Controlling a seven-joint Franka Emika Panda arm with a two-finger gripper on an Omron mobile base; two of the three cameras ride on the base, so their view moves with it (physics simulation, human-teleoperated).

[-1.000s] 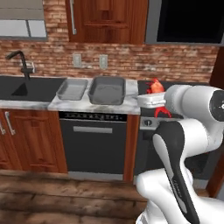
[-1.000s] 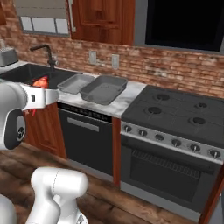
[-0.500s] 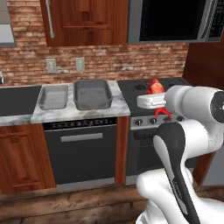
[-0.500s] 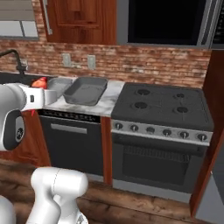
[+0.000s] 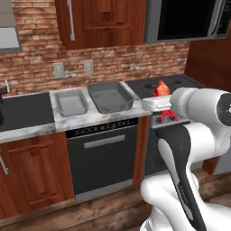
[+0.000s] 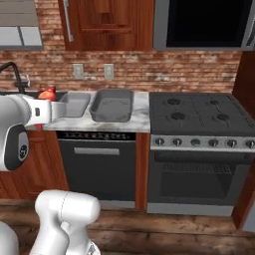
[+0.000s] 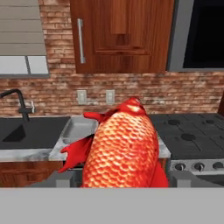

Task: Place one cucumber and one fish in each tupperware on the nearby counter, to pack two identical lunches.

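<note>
The fingers held a red fish aloft, clear of the worktop. Both grey tubs sat side by side on it, the smaller toward the sink-side edge, the larger beside the stovetop.

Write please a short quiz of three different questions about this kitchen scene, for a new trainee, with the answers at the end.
1. True or false: the larger tupperware stands between the smaller tupperware and the gas stovetop.
2. What is the gripper holding? A) a cucumber B) a red fish C) nothing
3. Fill in: both tubs rest on the white marbled ____, above the black dishwasher.

Key
1. True.
2. B: the red fish sits in the gripper, close before the hand camera.
3. Counter; both tubs look empty inside.
</note>
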